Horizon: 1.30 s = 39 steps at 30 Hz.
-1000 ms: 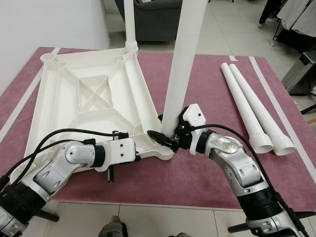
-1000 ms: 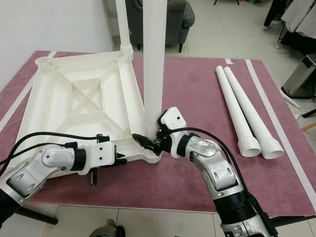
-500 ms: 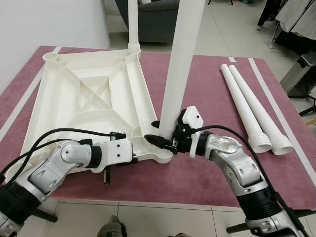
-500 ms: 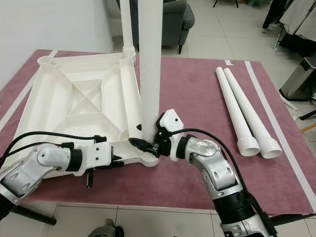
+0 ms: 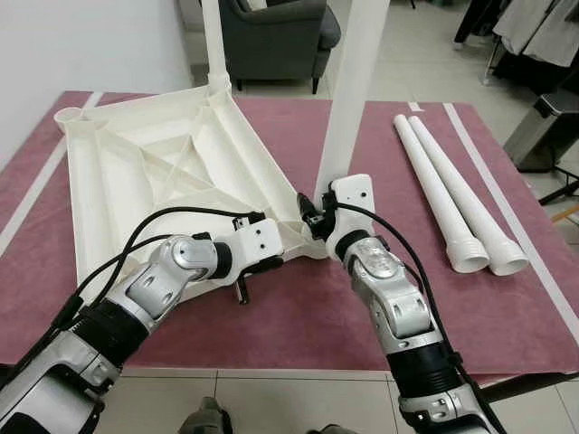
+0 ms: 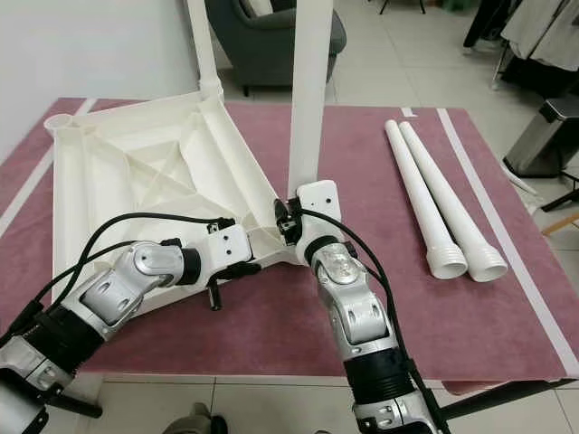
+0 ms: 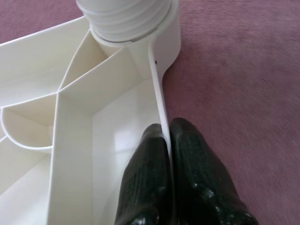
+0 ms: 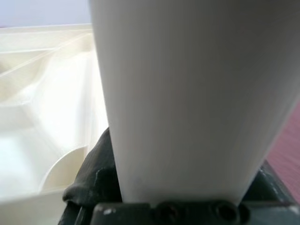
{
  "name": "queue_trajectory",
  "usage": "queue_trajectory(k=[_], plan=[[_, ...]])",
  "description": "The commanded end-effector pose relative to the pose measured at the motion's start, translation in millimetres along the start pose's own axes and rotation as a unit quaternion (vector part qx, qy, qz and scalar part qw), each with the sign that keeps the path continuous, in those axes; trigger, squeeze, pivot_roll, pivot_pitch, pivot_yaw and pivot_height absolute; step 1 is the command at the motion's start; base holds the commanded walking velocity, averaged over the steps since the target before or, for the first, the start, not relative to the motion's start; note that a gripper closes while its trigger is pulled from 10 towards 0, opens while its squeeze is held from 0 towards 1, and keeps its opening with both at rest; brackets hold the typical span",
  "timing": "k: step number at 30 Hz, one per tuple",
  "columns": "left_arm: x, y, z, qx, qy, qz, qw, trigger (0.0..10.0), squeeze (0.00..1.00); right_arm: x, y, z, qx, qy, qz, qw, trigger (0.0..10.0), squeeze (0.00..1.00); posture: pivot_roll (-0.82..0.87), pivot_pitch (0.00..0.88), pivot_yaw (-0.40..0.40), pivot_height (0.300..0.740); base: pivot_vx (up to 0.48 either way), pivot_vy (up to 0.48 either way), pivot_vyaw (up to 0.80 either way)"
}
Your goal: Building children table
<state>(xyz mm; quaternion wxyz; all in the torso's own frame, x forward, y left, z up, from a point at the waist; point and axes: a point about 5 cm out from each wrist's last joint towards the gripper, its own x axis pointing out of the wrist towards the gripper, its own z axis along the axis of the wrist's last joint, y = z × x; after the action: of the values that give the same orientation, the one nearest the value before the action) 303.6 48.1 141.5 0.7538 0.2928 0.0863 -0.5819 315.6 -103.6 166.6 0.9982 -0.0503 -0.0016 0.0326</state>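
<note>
The white tabletop [image 5: 154,172] lies upside down on a maroon rug. One white leg [image 5: 351,99] stands upright in its near right corner socket. My right gripper [image 5: 315,220] is shut on the base of that leg [image 8: 187,93], its black fingers [image 8: 91,180] wrapped around it. My left gripper [image 7: 168,127] is shut on the tabletop's thin rim wall [image 7: 158,89], just short of the ribbed leg end in the socket [image 7: 124,18]. From the head camera, the left gripper [image 5: 271,262] sits at the near edge. A second leg [image 5: 214,45] stands in the far corner.
Two loose white legs [image 5: 448,194] lie side by side on the rug to the right, ribbed ends toward me. A dark armchair [image 5: 271,32] stands beyond the rug. A bare socket [image 5: 68,117] shows at the tabletop's far left corner. Tiled floor lies at the rug's near edge.
The tabletop has swung round on the rug, its near corner with the upright leg moving right and away from me. Both grippers kept their hold and both arms followed.
</note>
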Motion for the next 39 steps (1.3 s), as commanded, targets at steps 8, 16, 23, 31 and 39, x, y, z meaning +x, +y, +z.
queue_trajectory(k=[8, 16, 23, 31, 39], plan=[[11.2, -4.2, 52, 0.089, -0.090, -0.035, 0.991, 0.0, 0.00, -3.3, -15.5, -36, -0.029, 0.075, -0.107, 0.991, 10.0, 0.00, 0.12, 0.080, 0.049, 0.740, 0.000, 0.000, 0.00], [-11.5, -18.7, 37, 0.102, -0.089, -0.087, 0.987, 0.0, 0.00, -4.7, 4.0, 3, -0.033, -0.041, 0.103, 0.993, 10.0, 0.00, 0.12, 0.077, 0.042, 0.740, 0.000, 0.000, 0.00], [-35.8, -32.4, 20, 0.126, -0.062, -0.132, 0.981, 0.0, 0.00, -8.3, -4.8, 18, -0.076, -0.072, 0.242, 0.965, 10.0, 0.00, 0.12, 0.074, 0.039, 0.740, 0.000, 0.000, 0.00], [-64.1, -44.0, 2, 0.141, -0.028, -0.166, 0.976, 0.0, 0.00, -21.7, -8.9, 22, -0.062, -0.047, 0.426, 0.901, 10.0, 0.00, 0.14, 0.074, 0.030, 0.740, 0.000, 0.000, 0.00], [-80.3, -47.7, -6, 0.134, -0.010, -0.170, 0.976, 0.0, 0.00, -33.5, -9.6, 20, -0.038, -0.027, 0.513, 0.857, 0.0, 0.00, 0.15, 0.069, 0.015, 0.740, 0.000, 0.000, 0.00]])
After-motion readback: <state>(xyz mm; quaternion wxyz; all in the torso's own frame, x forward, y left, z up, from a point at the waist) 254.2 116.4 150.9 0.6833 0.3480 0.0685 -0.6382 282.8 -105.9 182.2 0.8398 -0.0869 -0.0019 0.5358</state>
